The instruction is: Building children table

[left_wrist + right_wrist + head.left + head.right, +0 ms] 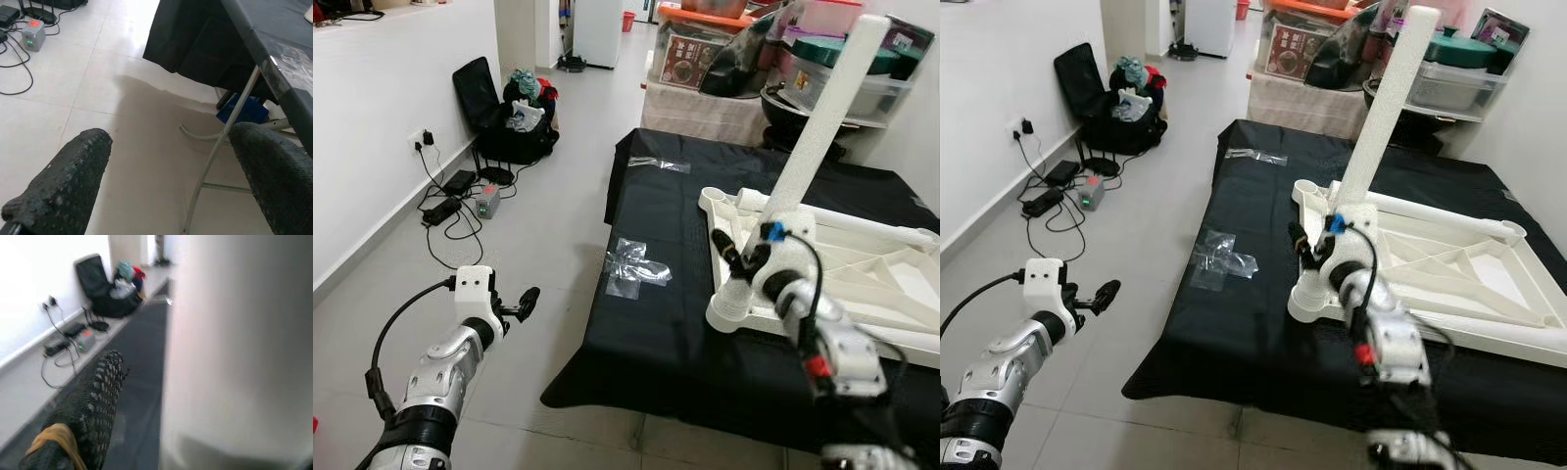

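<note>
1. Clutter rings the work area: black bag (505,116) with clothes against the wall, power strip and cables (450,201) on the floor beside it, storage bins (822,59) stacked behind the table.
2. Black cloth (666,333) covers the table; two patches of clear tape are stuck on it, apart from the white frame.
3. Open tiled floor (548,235) runs along the table's left edge; left gripper (521,304) hangs over it, fingers spread wide, holding nothing.
4. White table frame (862,274) lies flat, upside down, on the cloth's right part.
5. White leg (818,127) stands in the frame's near-left corner socket, long axis rising, tilted to the right.
6. Right gripper (744,257) sits at the leg's base, one finger (93,401) beside it; closed grip cannot be confirmed.
</note>
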{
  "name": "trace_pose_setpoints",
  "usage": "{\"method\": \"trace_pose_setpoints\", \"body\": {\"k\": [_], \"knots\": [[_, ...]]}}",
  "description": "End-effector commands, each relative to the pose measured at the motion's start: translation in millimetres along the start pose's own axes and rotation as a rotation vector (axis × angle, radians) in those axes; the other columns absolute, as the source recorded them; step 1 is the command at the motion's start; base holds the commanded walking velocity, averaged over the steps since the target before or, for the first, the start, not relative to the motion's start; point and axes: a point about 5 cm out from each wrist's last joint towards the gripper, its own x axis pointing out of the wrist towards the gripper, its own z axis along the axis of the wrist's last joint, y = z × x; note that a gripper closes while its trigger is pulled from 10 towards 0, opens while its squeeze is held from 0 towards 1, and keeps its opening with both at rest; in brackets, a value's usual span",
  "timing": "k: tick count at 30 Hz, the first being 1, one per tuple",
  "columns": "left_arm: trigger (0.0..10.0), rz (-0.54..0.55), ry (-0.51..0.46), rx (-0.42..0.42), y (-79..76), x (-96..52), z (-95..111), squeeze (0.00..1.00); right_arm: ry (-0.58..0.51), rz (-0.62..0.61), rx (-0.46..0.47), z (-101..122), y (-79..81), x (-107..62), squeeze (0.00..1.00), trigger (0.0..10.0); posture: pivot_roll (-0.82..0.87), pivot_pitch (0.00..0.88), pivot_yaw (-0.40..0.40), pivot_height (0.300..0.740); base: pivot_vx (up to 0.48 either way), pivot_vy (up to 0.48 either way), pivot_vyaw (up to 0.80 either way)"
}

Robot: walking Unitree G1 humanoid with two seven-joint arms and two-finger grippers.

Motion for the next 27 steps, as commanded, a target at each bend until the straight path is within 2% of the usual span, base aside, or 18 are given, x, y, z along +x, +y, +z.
{"method": "trace_pose_setpoints", "body": {"k": [1,2,5,10,11,15,27], "knots": [[10.0,-0.011,0.011,0.022,-1.2,1.5,-0.4,0.00,0.019,0.057,0.022,-4.1,-1.2,4.3,0.00,10.0,0.08,0.000,-0.106,0.740,0.000,0.000,0.00],[10.0,-0.011,0.011,0.022,-1.2,1.5,-0.4,0.00,0.019,0.057,0.022,-4.1,-1.2,4.3,0.00,10.0,0.08,0.000,-0.106,0.740,0.000,0.000,0.00],[10.0,-0.021,0.011,0.030,-2.5,2.6,0.4,0.00,0.030,0.221,-0.010,3.1,8.9,22.0,0.00,10.0,0.10,0.000,-0.121,0.740,0.000,0.000,0.00],[10.0,-0.015,0.011,0.034,-0.3,2.3,0.6,0.00,0.022,0.233,-0.006,8.6,9.5,31.7,0.00,10.0,0.11,0.000,-0.131,0.740,0.000,0.000,0.00],[10.0,-0.010,0.011,0.037,1.5,0.7,-0.6,0.00,0.008,0.261,0.005,12.6,11.6,37.1,0.00,0.0,0.12,0.000,-0.141,0.740,0.000,0.000,0.00],[10.0,-0.006,0.015,0.038,2.7,-1.0,-2.7,0.00,-0.003,0.293,0.011,13.7,13.4,38.4,0.00,0.0,0.13,0.000,-0.143,0.740,0.000,0.000,0.00],[10.0,-0.013,0.029,0.043,0.7,-0.8,-7.1,0.00,0.008,0.217,0.012,0.9,0.3,35.0,0.00,0.0,0.11,0.000,-0.123,0.740,0.000,0.000,0.00]]}}
